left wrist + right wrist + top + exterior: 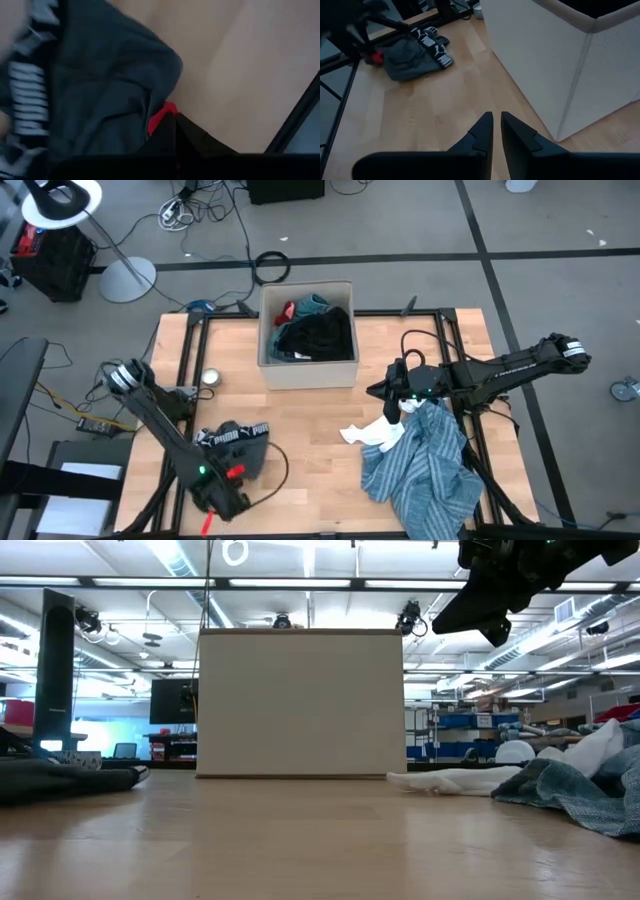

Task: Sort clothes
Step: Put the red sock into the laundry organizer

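My left claw (222,498) is moving clenched over the dark grey garment (240,450) at the counter's (310,430) near left edge. My right claw (385,391) is hovering clenched, empty, beside the box (306,370), above the white piece (375,433) and striped shirt (425,465).

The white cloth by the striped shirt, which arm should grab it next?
Probably the right. Its claw hangs just above the white cloth, shut and holding nothing. The left claw is across the table at the dark shorts.
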`<action>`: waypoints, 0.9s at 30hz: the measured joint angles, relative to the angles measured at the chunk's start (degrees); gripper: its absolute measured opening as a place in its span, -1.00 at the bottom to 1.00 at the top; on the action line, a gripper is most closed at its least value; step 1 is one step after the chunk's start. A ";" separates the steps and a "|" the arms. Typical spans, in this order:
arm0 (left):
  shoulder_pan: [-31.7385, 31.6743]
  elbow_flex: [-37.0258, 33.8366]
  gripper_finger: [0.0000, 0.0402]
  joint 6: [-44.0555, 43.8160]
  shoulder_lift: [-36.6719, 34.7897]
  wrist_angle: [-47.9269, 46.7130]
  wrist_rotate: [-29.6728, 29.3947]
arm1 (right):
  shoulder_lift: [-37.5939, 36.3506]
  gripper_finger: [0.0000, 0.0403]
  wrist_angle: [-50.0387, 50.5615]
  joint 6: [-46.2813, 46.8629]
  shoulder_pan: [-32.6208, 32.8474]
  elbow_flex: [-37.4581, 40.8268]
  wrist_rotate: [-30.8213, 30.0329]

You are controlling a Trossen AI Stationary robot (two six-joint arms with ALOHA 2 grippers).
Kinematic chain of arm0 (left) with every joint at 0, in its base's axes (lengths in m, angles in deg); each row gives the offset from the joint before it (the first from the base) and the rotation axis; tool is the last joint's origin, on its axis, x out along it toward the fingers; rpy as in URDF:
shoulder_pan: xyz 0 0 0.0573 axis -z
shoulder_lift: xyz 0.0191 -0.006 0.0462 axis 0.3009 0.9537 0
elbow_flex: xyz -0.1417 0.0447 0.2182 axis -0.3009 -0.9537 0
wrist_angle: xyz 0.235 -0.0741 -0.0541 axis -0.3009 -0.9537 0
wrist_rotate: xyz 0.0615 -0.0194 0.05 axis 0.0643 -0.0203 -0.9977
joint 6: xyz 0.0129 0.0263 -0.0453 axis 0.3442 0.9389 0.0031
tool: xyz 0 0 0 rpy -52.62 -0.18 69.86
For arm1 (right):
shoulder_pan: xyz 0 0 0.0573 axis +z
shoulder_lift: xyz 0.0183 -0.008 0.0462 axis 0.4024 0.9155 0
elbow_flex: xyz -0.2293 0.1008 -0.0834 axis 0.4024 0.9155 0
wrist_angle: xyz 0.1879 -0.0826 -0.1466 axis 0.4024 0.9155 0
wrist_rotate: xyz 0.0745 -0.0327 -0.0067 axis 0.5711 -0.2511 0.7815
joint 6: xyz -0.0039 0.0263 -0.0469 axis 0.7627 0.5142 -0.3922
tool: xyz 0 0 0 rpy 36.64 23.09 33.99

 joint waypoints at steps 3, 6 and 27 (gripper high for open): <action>-3.03 0.02 -0.99 0.59 -5.48 -2.93 -4.31 | 0.00 -0.81 0.00 -0.01 0.00 0.00 0.00; -6.50 0.02 -1.00 2.68 -10.62 -5.63 -8.15 | 0.00 -0.81 0.01 -0.45 0.00 0.00 0.00; -49.06 26.83 -1.00 56.35 -18.47 -5.35 -15.96 | 0.00 -0.81 0.02 -1.15 -0.04 0.00 0.00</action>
